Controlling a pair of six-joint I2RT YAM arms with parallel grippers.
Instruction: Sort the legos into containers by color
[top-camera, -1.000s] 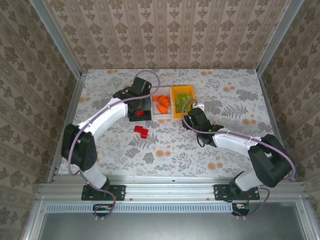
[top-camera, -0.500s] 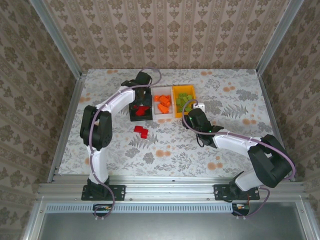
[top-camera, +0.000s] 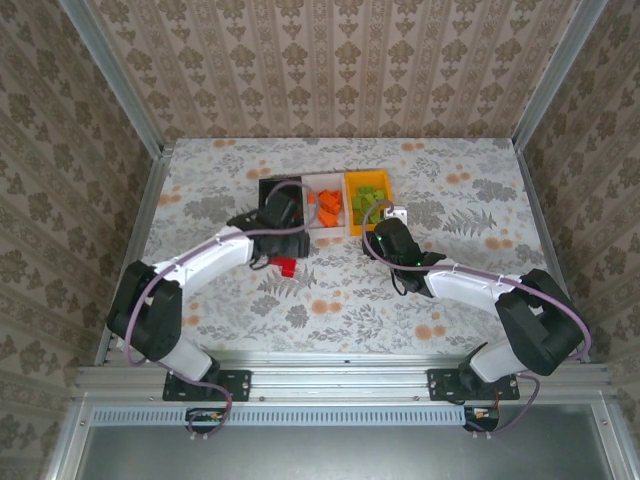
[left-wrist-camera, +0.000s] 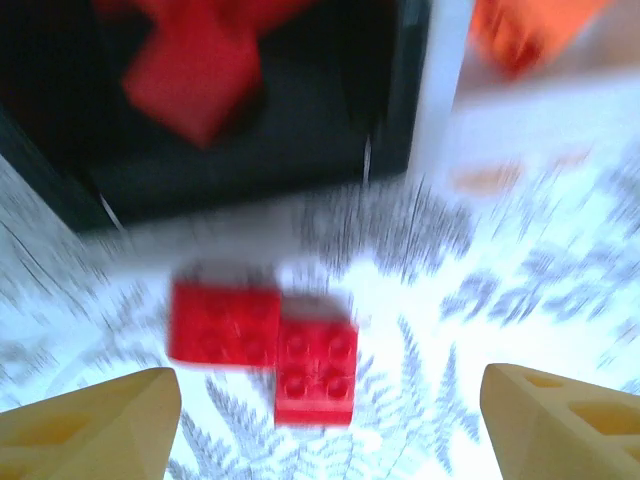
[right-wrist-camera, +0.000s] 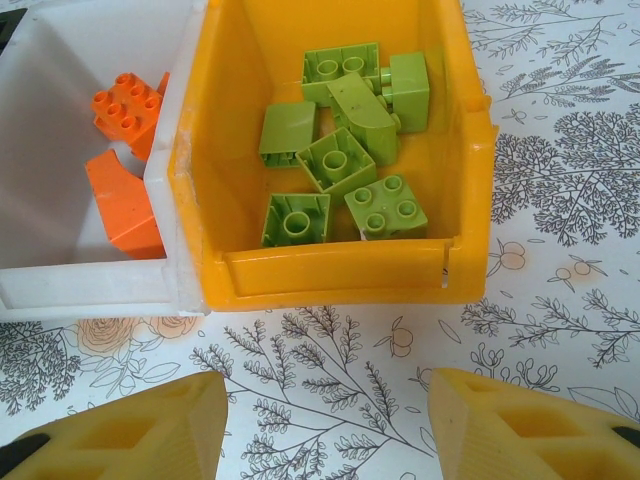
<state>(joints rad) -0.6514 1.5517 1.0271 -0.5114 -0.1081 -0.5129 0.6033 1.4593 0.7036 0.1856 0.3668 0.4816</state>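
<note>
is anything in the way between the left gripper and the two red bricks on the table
Nothing visible does. The red bricks lie on the bare table straight ahead of the open left gripper, just in front of the black bin.

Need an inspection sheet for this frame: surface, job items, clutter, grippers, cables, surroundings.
Surface: table with a floral print cover, flat.
Job's things: black bin holds red bricks. White bin holds orange bricks. Orange-yellow bin holds green bricks. Two loose red bricks lie touching on the table in front of the black bin.
Clutter: nothing seen.
Grippers: left gripper open, above the loose red bricks. Right gripper open and empty, facing the orange-yellow bin.
Cables: one cable runs along each arm, left cable, right cable; no snag seen.
Surroundings: patterned walls, metal rail at the near edge.
</note>
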